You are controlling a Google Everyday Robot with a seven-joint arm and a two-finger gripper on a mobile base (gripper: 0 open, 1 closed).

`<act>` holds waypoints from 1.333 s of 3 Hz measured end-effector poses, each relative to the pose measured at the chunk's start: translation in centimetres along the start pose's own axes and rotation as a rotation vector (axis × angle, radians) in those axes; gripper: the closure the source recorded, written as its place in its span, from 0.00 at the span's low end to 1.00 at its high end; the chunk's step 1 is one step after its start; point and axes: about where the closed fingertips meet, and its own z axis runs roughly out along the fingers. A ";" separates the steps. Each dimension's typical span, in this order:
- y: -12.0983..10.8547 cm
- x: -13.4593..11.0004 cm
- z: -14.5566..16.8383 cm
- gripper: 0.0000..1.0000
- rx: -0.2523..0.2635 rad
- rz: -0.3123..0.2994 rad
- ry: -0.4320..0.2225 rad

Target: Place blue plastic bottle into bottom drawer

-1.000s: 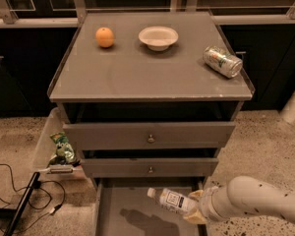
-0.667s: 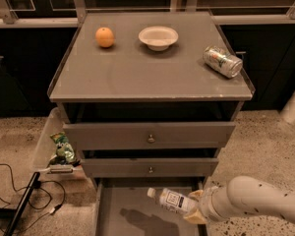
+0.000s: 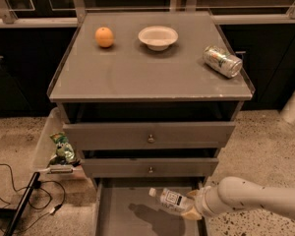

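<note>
The blue plastic bottle (image 3: 169, 198) is clear with a white cap and a white label with dark print. It lies tilted, cap to the left, above the right part of the open bottom drawer (image 3: 118, 215). My gripper (image 3: 191, 206) comes in from the right on a white arm and is shut on the bottle's base end. The bottle's shadow falls on the drawer's grey floor below it.
An orange (image 3: 104, 37), a white bowl (image 3: 158, 37) and a silver-green can (image 3: 221, 61) lie on the cabinet top. Two knobbed drawers (image 3: 150, 138) are shut above. A clear bin with a green bag (image 3: 62, 149) and cables (image 3: 19, 191) stand at the left.
</note>
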 end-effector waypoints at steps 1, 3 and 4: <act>-3.0 0.9 4.1 1.00 0.007 -0.031 -0.095; -7.9 1.9 9.5 1.00 0.011 -0.108 -0.305; -11.1 3.3 11.7 1.00 0.024 -0.080 -0.366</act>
